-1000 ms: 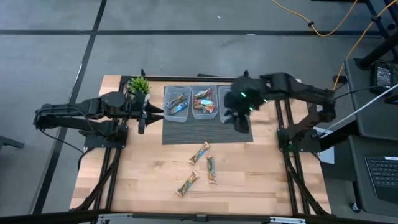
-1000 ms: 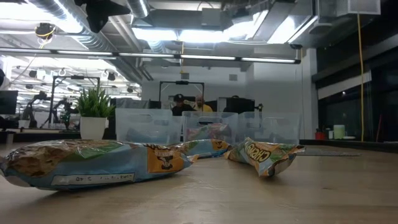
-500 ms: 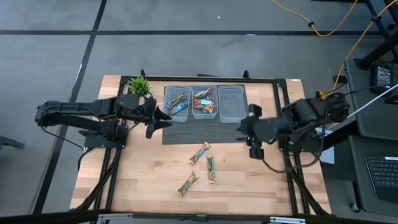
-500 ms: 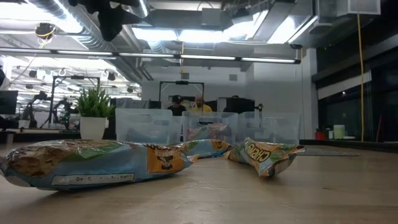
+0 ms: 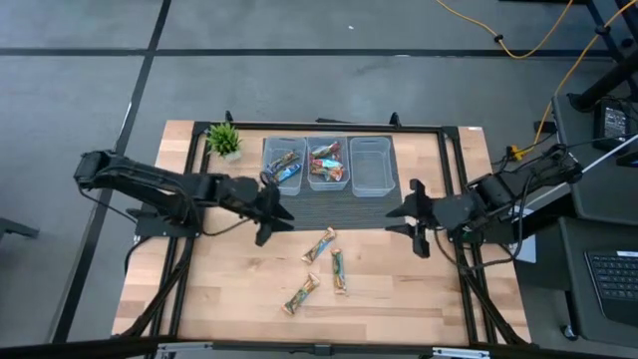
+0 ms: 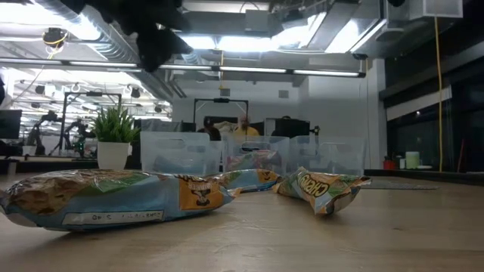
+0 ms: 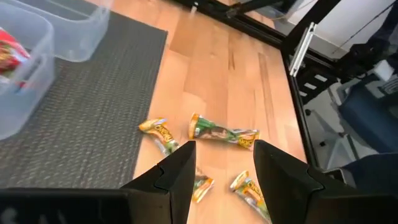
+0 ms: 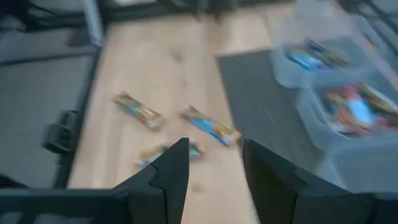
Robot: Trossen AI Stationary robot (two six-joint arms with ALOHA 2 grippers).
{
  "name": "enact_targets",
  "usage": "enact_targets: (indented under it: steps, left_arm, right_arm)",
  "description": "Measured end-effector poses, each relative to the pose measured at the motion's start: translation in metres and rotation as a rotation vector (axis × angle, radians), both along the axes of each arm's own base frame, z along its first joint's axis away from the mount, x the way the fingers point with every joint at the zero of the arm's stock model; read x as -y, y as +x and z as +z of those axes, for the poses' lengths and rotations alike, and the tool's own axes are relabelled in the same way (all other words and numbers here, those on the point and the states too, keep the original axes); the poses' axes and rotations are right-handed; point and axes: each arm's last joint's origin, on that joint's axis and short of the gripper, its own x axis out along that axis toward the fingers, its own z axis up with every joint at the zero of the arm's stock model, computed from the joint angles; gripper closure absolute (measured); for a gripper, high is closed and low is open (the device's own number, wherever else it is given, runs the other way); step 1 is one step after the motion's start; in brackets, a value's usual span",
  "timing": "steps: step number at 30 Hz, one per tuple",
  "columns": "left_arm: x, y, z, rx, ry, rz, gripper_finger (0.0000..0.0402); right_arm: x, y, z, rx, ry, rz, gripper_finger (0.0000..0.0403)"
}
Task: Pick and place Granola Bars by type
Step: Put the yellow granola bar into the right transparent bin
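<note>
The sorting looks partly done: two of the three clear bins (image 5: 368, 187) at the far side of the dark mat (image 5: 329, 211) already hold bars, the third looks empty, and three Granola Bars (image 5: 320, 244) lie loose on the wooden table (image 5: 229, 284) just in front of the mat. The left pincer (image 5: 274, 207) hovers spread and empty at the mat's near left edge, close to the loose bars. The right pincer (image 5: 411, 212), also spread and empty, hangs by the mat's right end.
</note>
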Motion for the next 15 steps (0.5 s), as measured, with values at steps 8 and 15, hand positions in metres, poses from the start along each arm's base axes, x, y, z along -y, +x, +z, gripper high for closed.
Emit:
enact_targets:
  steps: [8, 15]
  left_arm:
    - [0.011, 0.046, -0.034, -0.168, -0.004, -0.031, 0.0247]
    - [0.017, 0.082, -0.066, -0.320, -0.042, -0.041, 0.0244]
  right_arm:
    - [0.001, -0.008, -0.025, 0.117, 0.008, 0.148, 0.0250]
    - [0.005, -0.007, -0.029, 0.107, -0.004, 0.131, 0.0250]
